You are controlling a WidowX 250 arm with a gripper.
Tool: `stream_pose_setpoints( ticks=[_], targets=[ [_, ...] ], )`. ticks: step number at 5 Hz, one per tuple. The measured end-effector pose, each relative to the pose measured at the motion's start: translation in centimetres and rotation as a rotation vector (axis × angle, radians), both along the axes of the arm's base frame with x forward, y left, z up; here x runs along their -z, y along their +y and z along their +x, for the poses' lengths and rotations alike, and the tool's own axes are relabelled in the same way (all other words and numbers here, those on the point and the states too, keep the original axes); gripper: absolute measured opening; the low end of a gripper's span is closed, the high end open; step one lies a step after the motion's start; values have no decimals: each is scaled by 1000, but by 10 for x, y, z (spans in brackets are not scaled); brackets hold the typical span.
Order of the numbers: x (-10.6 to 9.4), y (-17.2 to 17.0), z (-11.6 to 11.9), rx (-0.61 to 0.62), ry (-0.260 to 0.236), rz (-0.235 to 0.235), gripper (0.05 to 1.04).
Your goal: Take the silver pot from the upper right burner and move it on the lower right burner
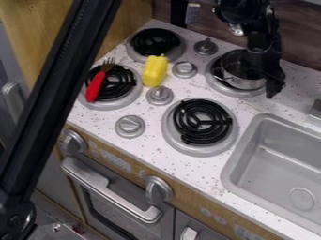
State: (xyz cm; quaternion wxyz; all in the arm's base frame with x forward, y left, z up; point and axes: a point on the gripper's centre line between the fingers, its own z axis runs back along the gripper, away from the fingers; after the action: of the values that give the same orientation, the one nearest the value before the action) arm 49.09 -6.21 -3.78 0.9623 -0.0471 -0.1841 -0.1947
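"If the lower right burner is the middle of our clock, where is the silver pot?"

"At one o'clock, on the upper right burner; the black hand hangs right over it, hiding part of the pot from us."

"Is it gripping the pot?"

"I cannot tell whether it is released, clenched or grasping the pot; the arm comes in from the top edge and covers too much."

"What else is around?"

"A yellow thing at eleven, just beside the upper left burner; a fork with a red handle at ten, lying on the lower left burner; the sink at four, let into the speckled counter."

"And what stands up near the burners?"

"Knobs; one at nine, another at ten, a third between eleven and twelve, beside the pot's burner; a fourth at twelve; the oven handle is down at seven."
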Motion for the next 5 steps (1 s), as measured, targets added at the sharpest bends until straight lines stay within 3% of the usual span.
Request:
stream_pose_setpoints(
  ticks=[2, 3, 5],
  targets=[
    [5, 3, -3, -4, 14, 13, 304],
    [7, 4, -6, -2, 17, 20, 140],
    [-11, 8, -21, 13, 25, 37, 87]
  ],
)
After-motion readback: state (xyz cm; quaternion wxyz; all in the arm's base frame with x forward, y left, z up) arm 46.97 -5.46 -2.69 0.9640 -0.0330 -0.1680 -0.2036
